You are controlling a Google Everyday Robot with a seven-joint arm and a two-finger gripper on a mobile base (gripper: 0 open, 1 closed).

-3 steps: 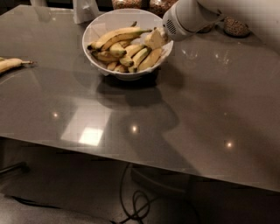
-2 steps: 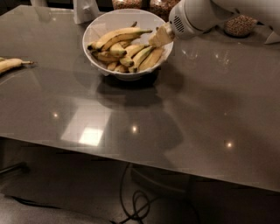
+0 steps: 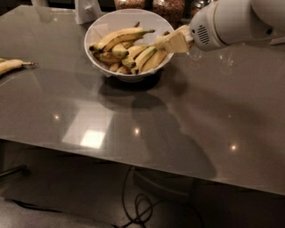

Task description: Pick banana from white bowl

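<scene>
The white bowl [image 3: 111, 20] stands on the grey table at the back centre and holds several yellow bananas. A long, nearly straight one lies on top. The plump, curved banana [image 3: 144, 58] is at the bowl's right side, in the gripper's tip. My gripper [image 3: 171, 42], cream-coloured at the end of a white arm, reaches in from the right. It hovers over the bowl's right rim and grips that banana by its end.
A lone pale banana [image 3: 11, 66] lies at the table's left edge. Jars [image 3: 169, 6] and a white stand [image 3: 87, 10] are behind the bowl. The table's front edge runs across the lower frame, with cables [image 3: 138, 205] on the floor below.
The gripper has shifted a little to the right, from over the bananas to the bowl's right rim. The banana at the bowl's right side is moving with it; the others lie as before.
</scene>
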